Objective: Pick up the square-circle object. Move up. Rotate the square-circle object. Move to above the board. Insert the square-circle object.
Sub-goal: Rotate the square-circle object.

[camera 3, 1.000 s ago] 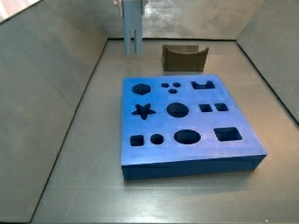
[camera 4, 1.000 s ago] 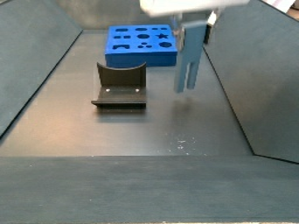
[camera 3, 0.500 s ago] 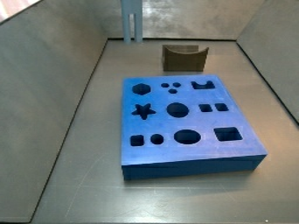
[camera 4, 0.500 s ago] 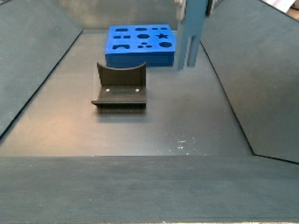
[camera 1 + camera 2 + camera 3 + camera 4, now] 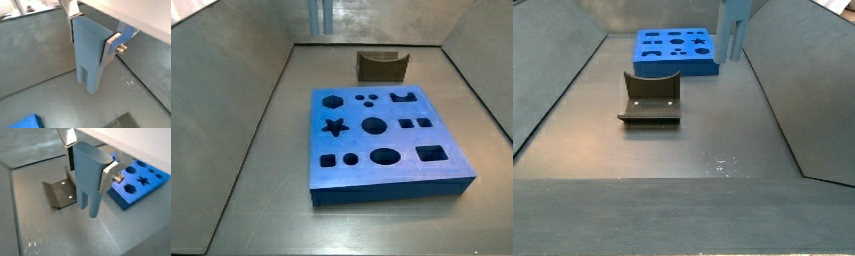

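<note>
board (image 5: pixel 385 140): big blue slab mid-frame, cut-out holes all empty
fixture (image 5: pixel 649 98): left of centre, on the floor
square-circle object (image 5: pixel 90 55): hanging prongs-down, top cut off in side views
tool (image 5: pixel 90 34): clamped on the square-circle object, up high

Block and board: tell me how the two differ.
The block is tall, slim and pale grey-blue; the board is a wide, thick slab of deeper blue. The block hangs upright off the floor, clamped in the gripper jaws; the board lies flat on the floor. The block ends in two prongs; the board has many shaped holes. Both are blue.
</note>
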